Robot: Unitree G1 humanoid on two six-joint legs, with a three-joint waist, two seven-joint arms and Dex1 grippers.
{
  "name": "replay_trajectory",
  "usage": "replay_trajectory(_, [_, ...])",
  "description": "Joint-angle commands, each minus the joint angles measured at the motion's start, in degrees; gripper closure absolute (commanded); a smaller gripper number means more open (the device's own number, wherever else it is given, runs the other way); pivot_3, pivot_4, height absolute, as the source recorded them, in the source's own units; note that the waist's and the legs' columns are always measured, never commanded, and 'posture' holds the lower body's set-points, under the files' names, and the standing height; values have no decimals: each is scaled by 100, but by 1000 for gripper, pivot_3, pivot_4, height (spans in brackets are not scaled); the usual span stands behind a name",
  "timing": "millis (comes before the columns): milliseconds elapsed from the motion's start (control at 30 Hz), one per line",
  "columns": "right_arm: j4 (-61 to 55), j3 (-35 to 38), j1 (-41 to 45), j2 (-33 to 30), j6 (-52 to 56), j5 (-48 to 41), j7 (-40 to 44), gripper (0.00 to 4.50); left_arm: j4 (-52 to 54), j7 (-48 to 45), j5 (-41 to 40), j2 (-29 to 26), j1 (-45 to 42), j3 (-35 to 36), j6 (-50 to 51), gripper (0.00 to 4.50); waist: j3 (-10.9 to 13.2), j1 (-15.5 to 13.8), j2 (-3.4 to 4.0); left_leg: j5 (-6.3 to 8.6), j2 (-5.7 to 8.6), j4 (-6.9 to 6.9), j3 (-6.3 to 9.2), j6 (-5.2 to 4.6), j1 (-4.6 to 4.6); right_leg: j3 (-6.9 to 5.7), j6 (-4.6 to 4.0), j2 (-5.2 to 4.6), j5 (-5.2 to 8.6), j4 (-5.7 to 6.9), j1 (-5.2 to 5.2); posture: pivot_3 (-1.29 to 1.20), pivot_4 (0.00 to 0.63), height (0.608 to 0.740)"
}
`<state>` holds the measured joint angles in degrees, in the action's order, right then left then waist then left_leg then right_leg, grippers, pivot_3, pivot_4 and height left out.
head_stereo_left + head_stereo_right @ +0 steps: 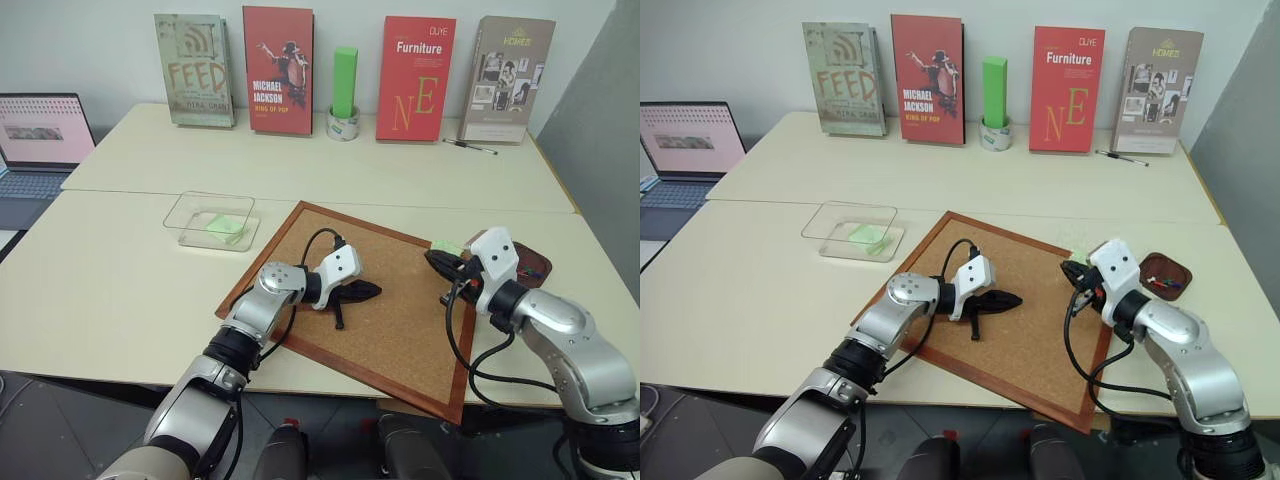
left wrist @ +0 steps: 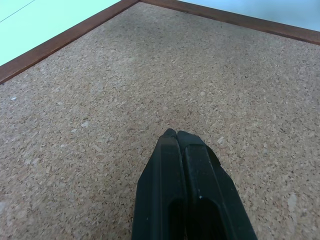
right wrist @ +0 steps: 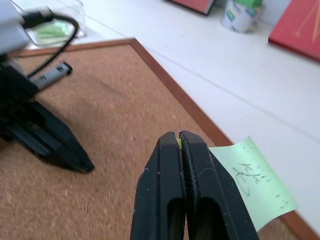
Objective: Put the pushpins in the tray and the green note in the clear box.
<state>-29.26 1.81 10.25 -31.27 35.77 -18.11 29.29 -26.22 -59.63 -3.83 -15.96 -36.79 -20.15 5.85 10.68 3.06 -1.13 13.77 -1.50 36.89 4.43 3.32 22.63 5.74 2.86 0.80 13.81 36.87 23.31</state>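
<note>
Note: green note (image 3: 250,182) is clamped by one edge between my right gripper (image 3: 179,135) fingers, to carry toward clear box (image 1: 211,220).
Left gripper (image 2: 177,133): fingers together, empty, above corkboard (image 2: 100,100).
Pins: pushpins (image 1: 1164,283) lie in tray (image 1: 1167,262), beside my right fingers.

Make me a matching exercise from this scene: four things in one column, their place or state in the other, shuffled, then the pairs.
Things
1. green note
2. left gripper
3. tray
4. clear box

Place or state
A. on the table, right of the cork board
B. pinched in the shut right gripper
C. on the table, left of the cork board, green paper inside
D. shut on nothing, over the cork

Pairs: 1-B, 2-D, 3-A, 4-C
</note>
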Motion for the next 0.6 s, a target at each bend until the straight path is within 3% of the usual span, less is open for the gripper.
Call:
replay_trajectory(33, [-285,88,249,-115,137,-125,63,4485,-109,221,97,95,-141,99,192,4500,1,-7,-1,0,2,0,0,0,2,1,0,-1,0,0,1,0,150,740])
replay_trajectory(267, [-177,95,560,-167,301,-208,113,4485,1,167,-413,257,-737,673,278,4500,13,4,-10,0,1,-3,0,-1,39,-1,4,3,-2,9,43,0,150,740])
replay_trajectory(433, [-158,33,736,-219,311,-225,214,4500,151,7,-726,300,-997,924,479,3657,13,3,-10,3,3,-37,0,2,40,-1,30,3,-18,7,50,0,150,740])
replay_trajectory(600, [-223,-393,788,-742,-337,323,649,4500,-7,82,-918,354,-1241,1154,767,2804,13,-4,-10,3,4,-60,0,2,65,-3,27,3,-13,8,83,0,150,740])
